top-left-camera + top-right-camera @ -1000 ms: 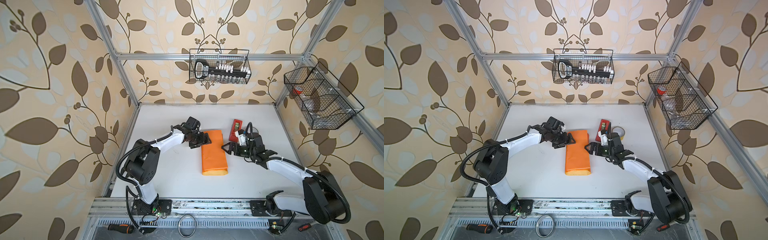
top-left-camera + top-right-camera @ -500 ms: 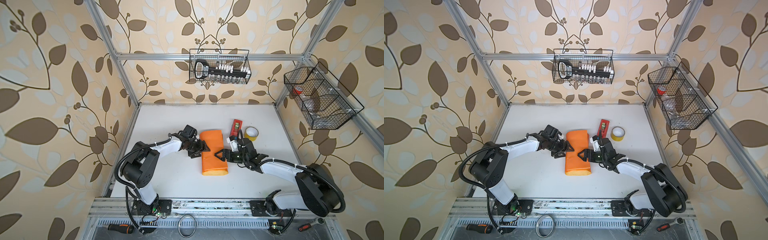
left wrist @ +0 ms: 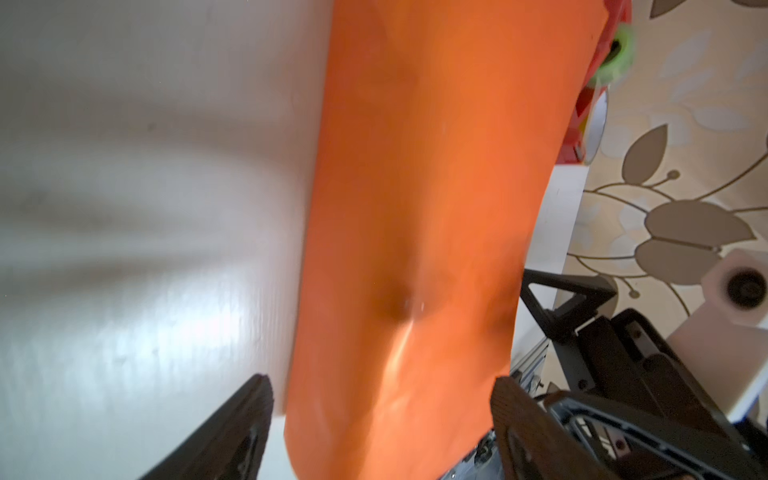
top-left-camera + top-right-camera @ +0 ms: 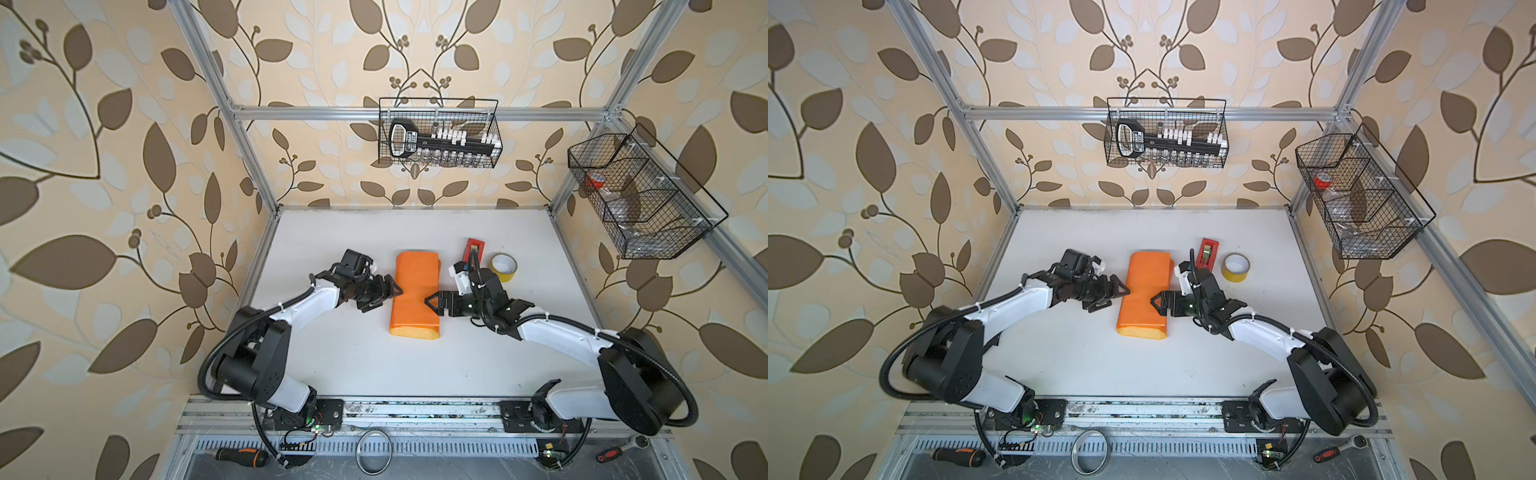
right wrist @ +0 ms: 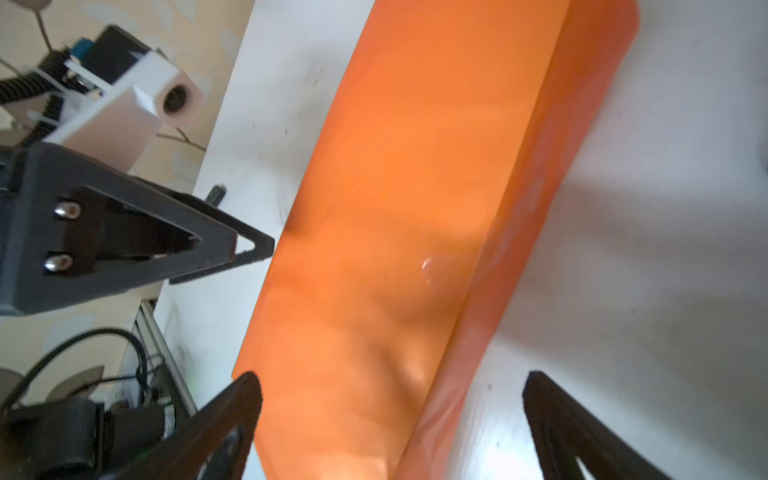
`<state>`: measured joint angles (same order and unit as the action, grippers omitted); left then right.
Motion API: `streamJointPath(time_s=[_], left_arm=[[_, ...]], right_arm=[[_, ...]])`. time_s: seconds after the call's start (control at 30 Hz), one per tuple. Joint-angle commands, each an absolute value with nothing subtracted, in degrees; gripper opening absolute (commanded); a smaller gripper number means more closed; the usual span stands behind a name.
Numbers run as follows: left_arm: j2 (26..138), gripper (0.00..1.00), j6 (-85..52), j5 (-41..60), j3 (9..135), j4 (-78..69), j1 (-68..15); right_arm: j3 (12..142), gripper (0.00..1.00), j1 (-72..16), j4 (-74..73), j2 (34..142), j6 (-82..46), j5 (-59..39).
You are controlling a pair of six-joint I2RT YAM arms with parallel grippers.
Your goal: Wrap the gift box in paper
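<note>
Paper [image 4: 415, 297] orange, basket tool label [image 4: 409, 143] unreadable

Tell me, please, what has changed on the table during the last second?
The left gripper slid along the left side of the paper toward the front of the table; the right gripper moved left to its right edge, uncovering the yellow tape roll. Both stay open, holding nothing. Paper shifted left and slightly toward the back; red tape dispenser stayed put.

no legible text, white label [image 4: 409, 145] on black handle [image 4: 398, 132] in wire basket [image 4: 440, 164] unreadable
</note>
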<state>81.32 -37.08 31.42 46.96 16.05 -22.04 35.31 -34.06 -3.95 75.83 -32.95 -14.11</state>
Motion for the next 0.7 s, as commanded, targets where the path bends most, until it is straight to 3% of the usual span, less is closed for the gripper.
streamJointPath(time_s=[0.0, 0.37, 0.67], left_arm=[[77.8, 0.81, -31.1, 32.0, 44.0, 16.6, -23.5], [84.0, 0.62, -25.0, 24.0, 45.5, 16.6, -30.4], [87.2, 0.58, -25.6, 19.9, 44.4, 10.4, -34.1]], right_arm=[[32.7, 0.99, -37.9, 0.6, 74.5, -32.1, -9.1], [32.8, 0.75, -39.6, -1.1, 80.2, -32.2, -4.2], [33.7, 0.68, -40.5, -0.9, 82.0, -28.2, 1.7]])
